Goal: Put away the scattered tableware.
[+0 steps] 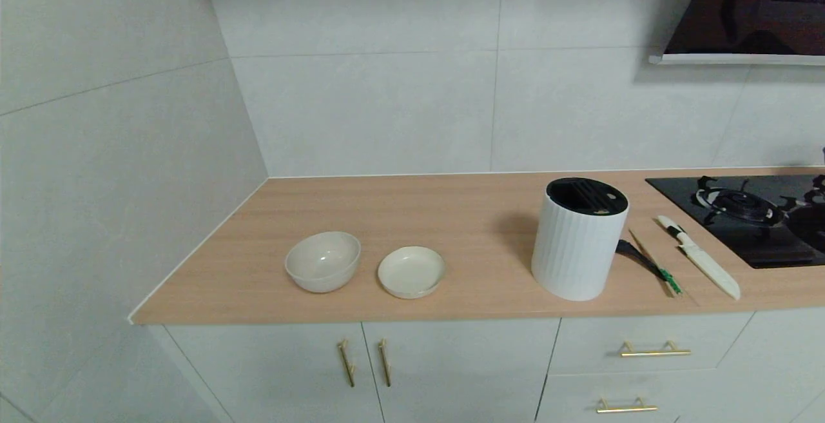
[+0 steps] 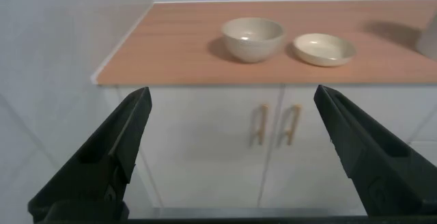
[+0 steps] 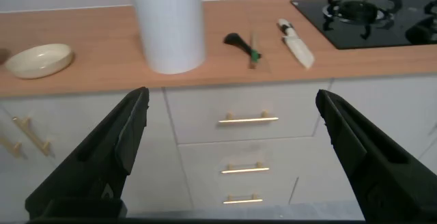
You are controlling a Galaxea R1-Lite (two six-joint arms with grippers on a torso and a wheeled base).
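Left pincer (image 2: 232, 98) and right pincer (image 3: 233, 98) both stand wide apart, short of the table (image 1: 451, 216); in the head view's lower right, knife (image 1: 699, 257) and black utensil (image 1: 644, 262) lie beside the white holder (image 1: 579, 247); best grip the knife's handle squarely.

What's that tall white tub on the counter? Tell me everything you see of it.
The white tub is a tall round holder with ribbed, plastic-looking sides and a black slotted top. It stands upright on the wooden counter near the front edge, right of the shallow dish. A dark utensil lies by its base; contact is unclear.
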